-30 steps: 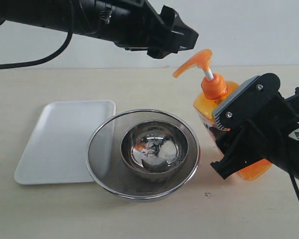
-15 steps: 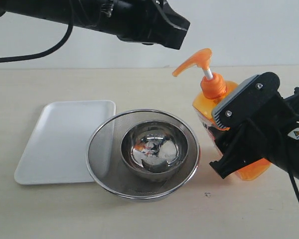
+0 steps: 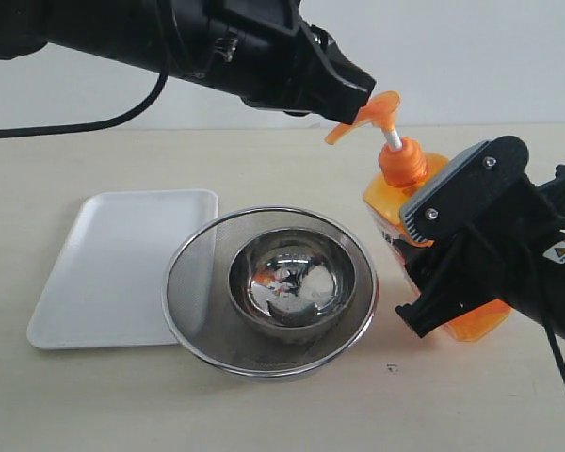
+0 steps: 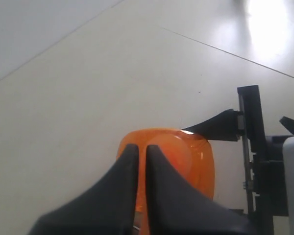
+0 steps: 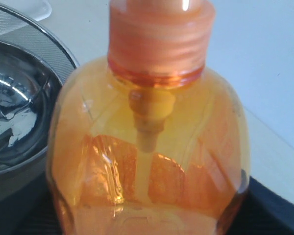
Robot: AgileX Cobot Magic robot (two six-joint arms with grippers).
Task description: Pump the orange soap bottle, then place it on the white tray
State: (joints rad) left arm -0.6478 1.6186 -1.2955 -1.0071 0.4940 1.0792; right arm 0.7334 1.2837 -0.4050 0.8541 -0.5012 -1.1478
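Left arm, change: since half a second before, the left gripper (image 3: 360, 92) had come down and rightward until its tip met the pump head (image 3: 377, 111); bottle, tray and right arm had not shifted.
Left gripper, state: fingers pressed together with nothing between them, lying over the pump head (image 4: 181, 156).
Right gripper (image 3: 452, 254), state: clamped around the body of the orange soap bottle (image 3: 431, 174), which leaned slightly.
Bottle, position: just right of the sieve (image 3: 202, 282) and its steel bowl (image 3: 292, 278), well apart from the white tray (image 3: 113, 264) on the sieve's far left side.
Step in hand: pumping; the white stem was exposed, so the head was judged not yet depressed.
Next move: a push down along the tilted stem, with the right grip kept firm so the tip did not slide off the spout.
Views compared: only the left wrist view showed the closed fingers centred on the head; only the right wrist view showed the dip tube inside the orange soap bottle (image 5: 147, 147); both the exterior and right wrist views showed the tray.
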